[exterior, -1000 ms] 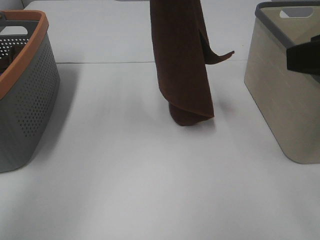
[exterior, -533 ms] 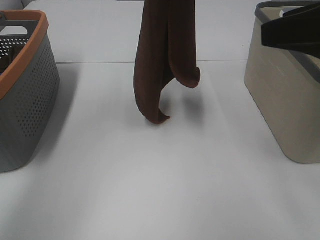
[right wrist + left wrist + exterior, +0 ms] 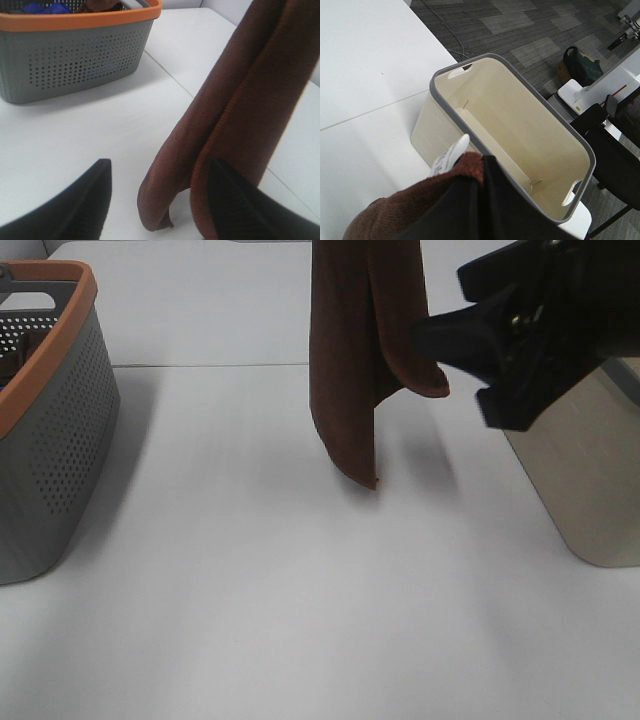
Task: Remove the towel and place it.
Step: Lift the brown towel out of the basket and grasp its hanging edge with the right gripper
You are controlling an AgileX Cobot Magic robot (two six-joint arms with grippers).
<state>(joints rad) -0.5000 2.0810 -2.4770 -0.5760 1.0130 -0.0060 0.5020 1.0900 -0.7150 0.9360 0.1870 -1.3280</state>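
The dark brown towel (image 3: 355, 370) hangs folded lengthwise from above the top of the exterior view, its lowest corner just over the white table (image 3: 250, 590). My left gripper (image 3: 481, 172) is shut on the towel's top edge (image 3: 415, 205), beside the small white label (image 3: 450, 155); it is out of the exterior view. My right gripper (image 3: 452, 375) is open and level with the towel's right fold. In the right wrist view the towel (image 3: 240, 100) hangs between and just beyond its two black fingers (image 3: 85, 205), and nothing is held.
A grey perforated basket with an orange rim (image 3: 50, 420) stands at the left and holds items (image 3: 45, 7). A beige basket with a grey rim (image 3: 590, 480) stands at the right, partly hidden by my right arm; its inside shows empty in the left wrist view (image 3: 510, 125).
My right gripper has come in from the right edge, leftward, up to the towel. The hanging towel has swung and turned, and its lower end is still just over the table.
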